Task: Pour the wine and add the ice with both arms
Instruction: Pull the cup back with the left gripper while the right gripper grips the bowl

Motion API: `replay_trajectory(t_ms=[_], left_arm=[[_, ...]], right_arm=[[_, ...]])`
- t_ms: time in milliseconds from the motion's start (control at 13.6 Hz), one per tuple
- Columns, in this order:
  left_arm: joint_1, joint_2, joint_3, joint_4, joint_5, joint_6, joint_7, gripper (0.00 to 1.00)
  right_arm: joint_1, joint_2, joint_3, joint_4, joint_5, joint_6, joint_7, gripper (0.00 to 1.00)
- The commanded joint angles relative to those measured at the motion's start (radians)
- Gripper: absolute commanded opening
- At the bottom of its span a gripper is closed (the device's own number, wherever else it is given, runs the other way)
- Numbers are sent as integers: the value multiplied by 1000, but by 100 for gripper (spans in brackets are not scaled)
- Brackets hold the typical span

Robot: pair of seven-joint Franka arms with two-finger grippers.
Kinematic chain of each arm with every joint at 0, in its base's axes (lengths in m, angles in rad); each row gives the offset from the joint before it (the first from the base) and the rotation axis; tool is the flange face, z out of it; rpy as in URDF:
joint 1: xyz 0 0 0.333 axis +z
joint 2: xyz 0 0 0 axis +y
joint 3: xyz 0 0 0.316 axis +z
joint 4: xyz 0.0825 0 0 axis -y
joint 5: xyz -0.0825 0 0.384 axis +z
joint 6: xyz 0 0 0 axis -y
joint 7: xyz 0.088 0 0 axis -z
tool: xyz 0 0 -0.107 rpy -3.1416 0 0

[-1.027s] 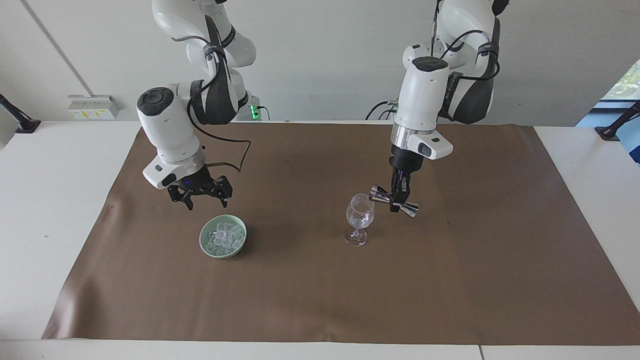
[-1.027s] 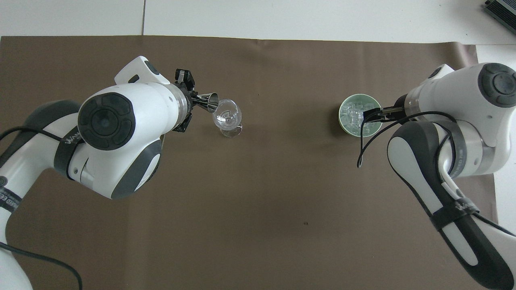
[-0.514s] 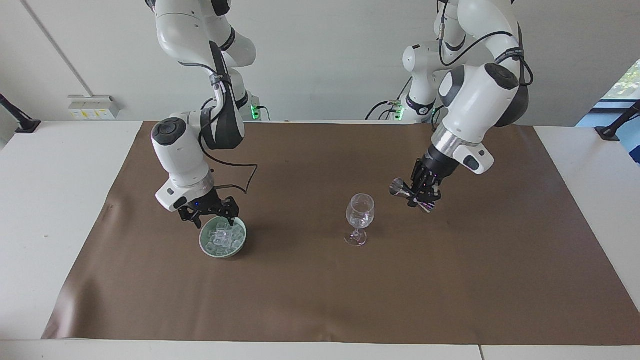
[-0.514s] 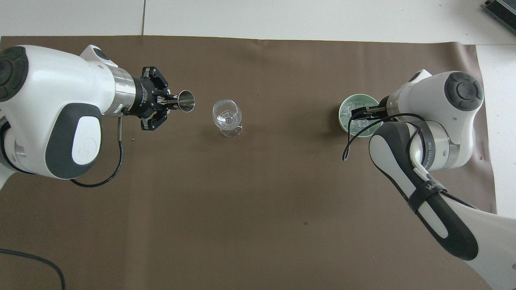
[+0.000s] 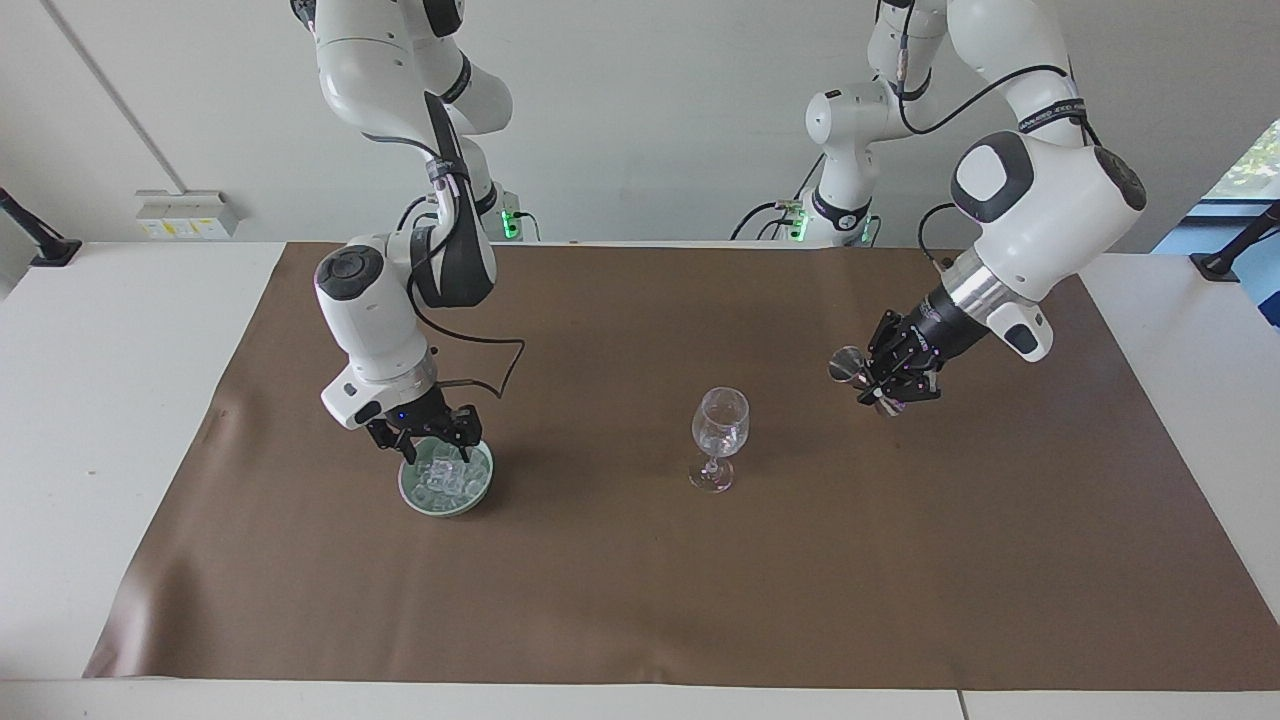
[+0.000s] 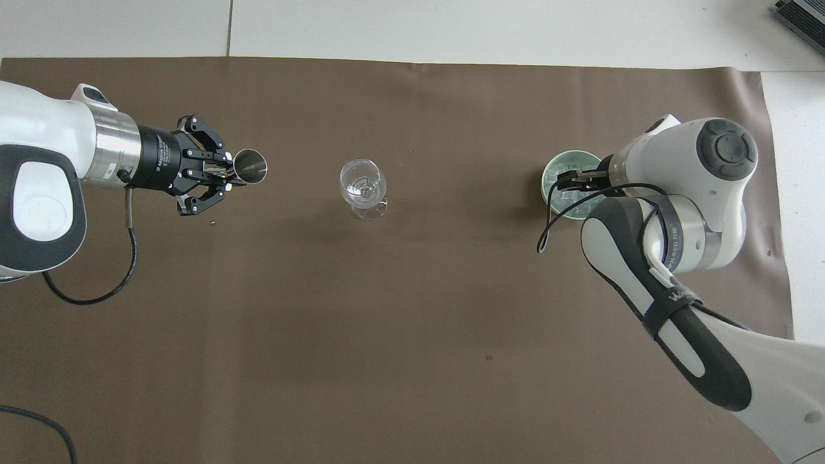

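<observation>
The wine shows only as a small metallic jigger (image 5: 848,366) (image 6: 250,166), tilted with its mouth facing mostly upward. My left gripper (image 5: 875,385) (image 6: 225,173) is shut on its waist, above the mat, toward the left arm's end from the clear stemmed glass (image 5: 720,430) (image 6: 363,187). The glass stands upright mid-mat. A pale green bowl (image 5: 482,490) (image 6: 548,187) toward the right arm's end holds several clear ice cubes (image 5: 445,482) (image 6: 561,198). My right gripper (image 5: 432,447) (image 6: 570,183) dips into the bowl among the ice, its tips hidden there.
A brown mat (image 5: 640,580) covers most of the white table (image 5: 120,400). A black cable loop (image 5: 500,370) hangs from the right arm's wrist, over the mat beside the bowl.
The left gripper has swung the jigger away from the glass rim toward the left arm's end. The right gripper has come down from above the bowl into the ice.
</observation>
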Motion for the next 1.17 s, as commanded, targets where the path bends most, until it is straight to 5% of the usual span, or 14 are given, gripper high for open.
replay_trajectory(t_ms=[0, 514, 807, 1100], left_arm=[[16, -38, 43, -69, -84, -29, 69, 0], [21, -46, 212, -156, -282, -136, 264, 0], [39, -27, 286, -222, -424, -115, 266, 0], [44, -4, 300, -271, -587, 1, 327, 0]], right_arm=[[1, 6, 0, -7, 7, 22, 15, 68], [-1, 28, -1, -7, -8, 48, 6, 48], [-5, 29, -1, -7, -11, 48, 3, 4], [-4, 28, -1, 7, -11, 38, 2, 0]])
